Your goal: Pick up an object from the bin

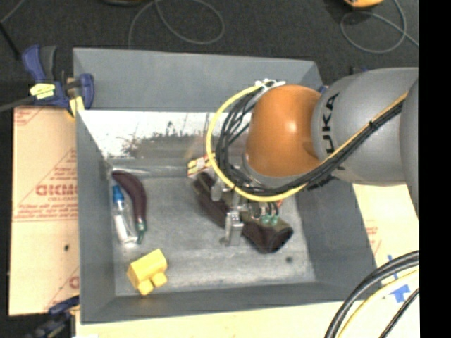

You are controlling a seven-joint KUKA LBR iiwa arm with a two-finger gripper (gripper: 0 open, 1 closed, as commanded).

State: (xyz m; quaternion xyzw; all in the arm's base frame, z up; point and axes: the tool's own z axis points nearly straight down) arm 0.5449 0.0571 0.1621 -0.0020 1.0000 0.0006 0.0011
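Observation:
My gripper point(232, 229) is low in the middle of the bin, under the orange wrist cover. It sits directly on a long dark brown thing point(272, 239) that lies slanted from the back centre towards the front right. The gripper's body hides the middle of that brown thing, and both its ends stick out. I cannot tell from here whether the brown thing is gripped.
A yellow block point(147, 271) lies in the front left corner. Along the left side a dark purple aubergine-shaped thing point(135, 193) rests beside a clear tube with a blue part point(121, 213). A small white-and-orange piece point(196, 166) sits near the back wall.

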